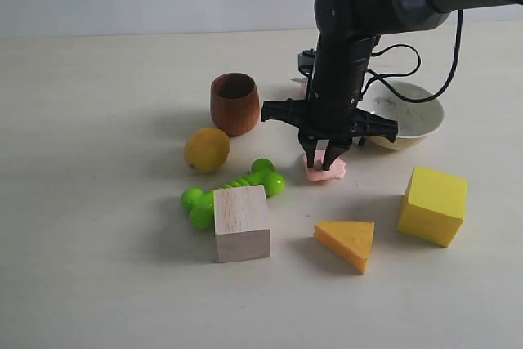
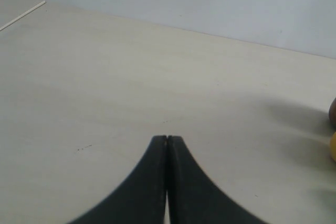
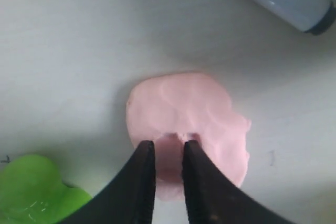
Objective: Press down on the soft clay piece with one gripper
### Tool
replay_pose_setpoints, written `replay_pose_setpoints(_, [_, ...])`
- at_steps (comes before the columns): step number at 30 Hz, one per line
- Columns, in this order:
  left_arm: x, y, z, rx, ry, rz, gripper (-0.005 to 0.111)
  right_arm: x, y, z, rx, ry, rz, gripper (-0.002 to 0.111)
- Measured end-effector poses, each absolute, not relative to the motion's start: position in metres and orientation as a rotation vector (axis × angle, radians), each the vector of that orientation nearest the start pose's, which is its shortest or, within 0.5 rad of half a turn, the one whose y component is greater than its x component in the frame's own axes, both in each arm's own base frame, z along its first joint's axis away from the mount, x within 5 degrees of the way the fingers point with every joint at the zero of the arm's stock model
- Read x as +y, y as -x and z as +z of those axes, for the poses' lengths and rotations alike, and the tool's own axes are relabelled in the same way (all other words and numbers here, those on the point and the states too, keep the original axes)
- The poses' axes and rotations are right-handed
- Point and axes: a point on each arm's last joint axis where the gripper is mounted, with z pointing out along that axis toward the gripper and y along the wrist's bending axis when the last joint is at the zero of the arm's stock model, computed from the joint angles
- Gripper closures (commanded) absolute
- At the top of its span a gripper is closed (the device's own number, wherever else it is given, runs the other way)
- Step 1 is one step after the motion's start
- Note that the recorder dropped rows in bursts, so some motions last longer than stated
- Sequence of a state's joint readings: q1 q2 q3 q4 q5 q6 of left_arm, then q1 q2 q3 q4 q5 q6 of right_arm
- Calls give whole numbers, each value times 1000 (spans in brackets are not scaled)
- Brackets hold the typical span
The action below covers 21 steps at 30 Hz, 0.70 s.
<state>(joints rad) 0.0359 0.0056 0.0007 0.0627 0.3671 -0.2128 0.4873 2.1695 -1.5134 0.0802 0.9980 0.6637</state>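
The soft clay piece (image 1: 335,173) is a flat salmon-pink blob lying on the table between the green toy and the white bowl. My right gripper (image 1: 325,159) comes straight down onto it from above. In the right wrist view its two black fingertips (image 3: 148,150) rest on the clay (image 3: 189,103) beside a shallow dent. The right gripper (image 3: 168,144) has a narrow gap between its fingers. My left gripper (image 2: 167,139) is shut with nothing in it, over bare table, and does not show in the exterior view.
Around the clay stand a wooden cup (image 1: 234,102), a lemon (image 1: 206,149), a green bone-shaped toy (image 1: 233,190), a wooden cube (image 1: 242,222), a cheese wedge (image 1: 347,243), a yellow cube (image 1: 433,204) and a white bowl (image 1: 409,116).
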Motion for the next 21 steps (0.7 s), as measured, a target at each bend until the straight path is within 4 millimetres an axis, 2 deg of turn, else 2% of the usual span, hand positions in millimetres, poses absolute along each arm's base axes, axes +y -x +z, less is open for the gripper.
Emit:
replay_pose_setpoints(2, [4,-53,180,1847,192,-61,107,200,-364,127,3153,-345,95,108])
replay_pose_setpoints(21, [4,-53,180,1847,192,-61,107,200,-365,128,3136,-332,111,108])
